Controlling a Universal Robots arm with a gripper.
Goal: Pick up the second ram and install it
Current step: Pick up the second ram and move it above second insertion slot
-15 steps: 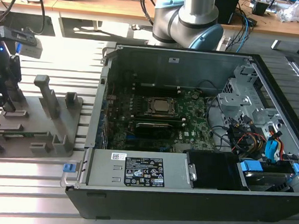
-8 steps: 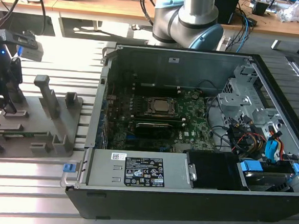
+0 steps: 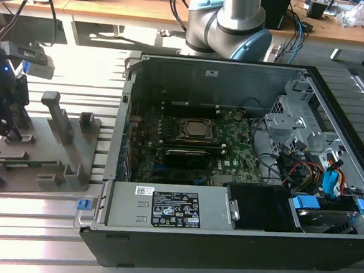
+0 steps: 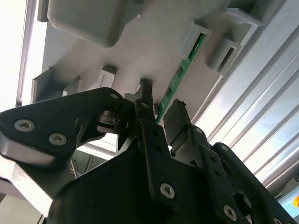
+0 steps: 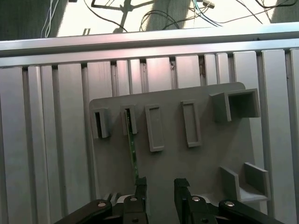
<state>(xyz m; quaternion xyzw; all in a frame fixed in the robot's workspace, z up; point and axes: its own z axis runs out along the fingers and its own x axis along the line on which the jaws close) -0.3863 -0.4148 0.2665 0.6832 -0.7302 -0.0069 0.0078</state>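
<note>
Green ram stick [image 5: 132,156] wants grip across flat faces, jaws centred astride it, square to its length, clear of slot walls, by my judgement. Gripper [image 5: 161,189] open-jawed, holding nothing, low over grey tray [image 5: 205,158]. Stick stands on edge in tray slot, near end at one fingertip [image 5: 141,186]; between fingers or just beside one, cannot tell. Computer case [image 3: 165,204] well apart, toward exterior view's right.

Gripper [image 5: 160,186] pointing down, jaws apart.
</note>
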